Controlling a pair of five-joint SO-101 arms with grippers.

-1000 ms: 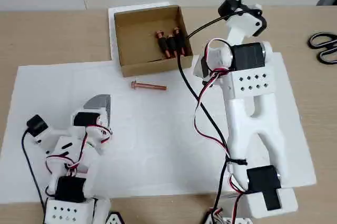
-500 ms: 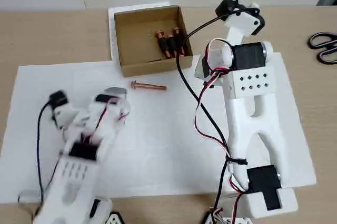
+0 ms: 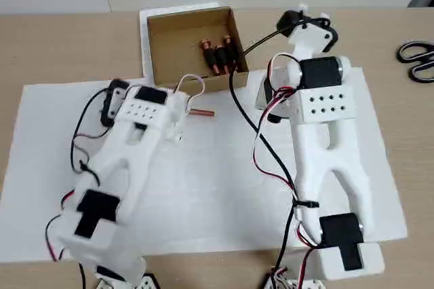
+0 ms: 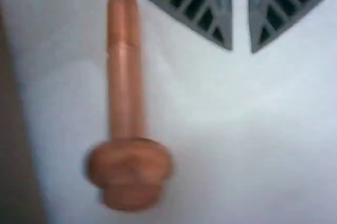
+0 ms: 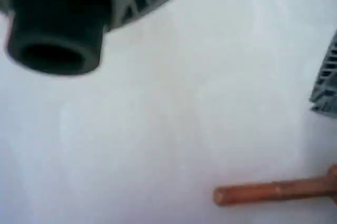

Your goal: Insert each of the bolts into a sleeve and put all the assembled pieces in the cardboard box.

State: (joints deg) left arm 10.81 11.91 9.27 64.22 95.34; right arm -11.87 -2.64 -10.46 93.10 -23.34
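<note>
While the loose bolt [image 4: 125,103] lies flat on the white sheet [image 3: 203,187], just short of the cardboard box's [image 3: 154,38] near wall, I've got the left gripper [image 4: 239,34] hanging right over it. Its fingers are parted by a narrow slit with nothing between them, and the tips sit beside the shank, off to one side and not around it. The right gripper [image 3: 264,95] is clenched on a black sleeve [image 5: 52,40], held off the sheet near the box's right corner, bore end facing out. Three assembled pieces [image 3: 220,55] are in the box already, against its right wall. Scissors [image 3: 417,58] are well off at the table edge, not relevant.

As I read it, this is the last pair, at the pick-the-bolt step. The next move calls for shifting the left tips sideways so they straddle the shank, opening wider first, then dropping and closing somewhere mid-shank so the plain end sticks out for the sleeve. The bolt is round, so it may roll if one finger nudges it. After that come lining up with the bore, inserting, and dropping it in the box.
</note>
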